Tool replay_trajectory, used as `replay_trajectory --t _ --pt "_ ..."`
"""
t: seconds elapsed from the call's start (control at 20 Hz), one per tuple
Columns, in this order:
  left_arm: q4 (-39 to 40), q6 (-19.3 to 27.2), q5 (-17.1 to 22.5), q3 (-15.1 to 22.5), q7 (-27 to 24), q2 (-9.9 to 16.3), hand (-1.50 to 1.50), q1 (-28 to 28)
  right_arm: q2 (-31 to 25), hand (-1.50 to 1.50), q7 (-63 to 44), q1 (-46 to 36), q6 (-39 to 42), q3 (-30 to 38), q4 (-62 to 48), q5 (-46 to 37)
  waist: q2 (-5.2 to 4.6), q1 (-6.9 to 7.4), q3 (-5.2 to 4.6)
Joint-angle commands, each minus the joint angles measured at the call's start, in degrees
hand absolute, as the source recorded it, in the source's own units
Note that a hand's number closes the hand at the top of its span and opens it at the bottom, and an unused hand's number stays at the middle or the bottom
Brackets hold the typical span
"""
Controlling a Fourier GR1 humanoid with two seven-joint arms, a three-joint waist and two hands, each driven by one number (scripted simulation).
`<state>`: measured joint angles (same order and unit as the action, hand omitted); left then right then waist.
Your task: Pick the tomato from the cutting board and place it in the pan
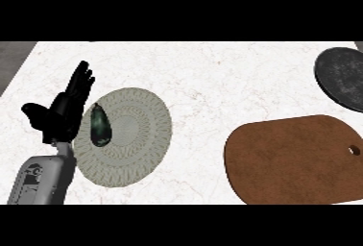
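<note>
1. The cutting board [294, 161] is a brown, rounded slab lying flat at the near right of the worktop [212, 81]; its near edge runs out of view. A small hole sits close to its right edge.
2. No tomato shows on the cutting board or anywhere else in view; I cannot tell where it is.
3. The pan [342, 78] shows as a dark grey round shape at the far right, cut off by the right edge of the view. It lies apart from the cutting board, with bare worktop between them, and nothing shows inside it.
4. A pale grey round plate [135, 139] with a ribbed ring pattern lies at the near left, well apart from the cutting board.
5. A dark, greenish, drop-shaped object [101, 126] lies on the left part of the plate, narrow end pointing far; what it is I cannot tell.
6. The left hand [62, 113] stands at the plate's left rim, just beside the dark object. Its fingers [79, 81] are straight and point far, close together, with the thumb spread out to the left; they hold nothing.
7. Its grey forearm [41, 180] comes in from the lower left.
8. The worktop is white with faint marbling.
</note>
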<state>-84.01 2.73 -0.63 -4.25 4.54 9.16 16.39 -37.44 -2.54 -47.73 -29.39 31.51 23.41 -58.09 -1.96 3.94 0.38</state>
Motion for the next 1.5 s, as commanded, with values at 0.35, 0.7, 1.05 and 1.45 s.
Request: replay_trajectory --t 0.35,0.7,1.05,1.45 --pt "0.6 -0.57 0.58 -0.16 -1.01 -0.26 0.0 0.58 -1.39 -1.5 7.43 -0.49 9.58 9.42 -11.61 10.33 -0.67 0.81 0.32" --pt "1.21 -0.37 0.46 0.55 0.41 -1.02 0.0 1.94 -2.87 -1.5 13.26 0.35 13.19 11.71 -12.78 12.75 -0.91 0.89 0.32" --pt "0.69 -0.99 1.08 -1.17 -2.72 0.1 0.0 -2.93 -1.29 -1.5 27.16 3.37 9.26 21.16 -9.15 22.99 0.35 -0.51 0.17" --pt "0.37 -0.22 0.67 -1.94 1.1 1.15 0.0 -0.74 -4.28 -1.5 35.46 7.66 27.87 25.64 -10.62 31.35 1.46 -2.96 -0.18"
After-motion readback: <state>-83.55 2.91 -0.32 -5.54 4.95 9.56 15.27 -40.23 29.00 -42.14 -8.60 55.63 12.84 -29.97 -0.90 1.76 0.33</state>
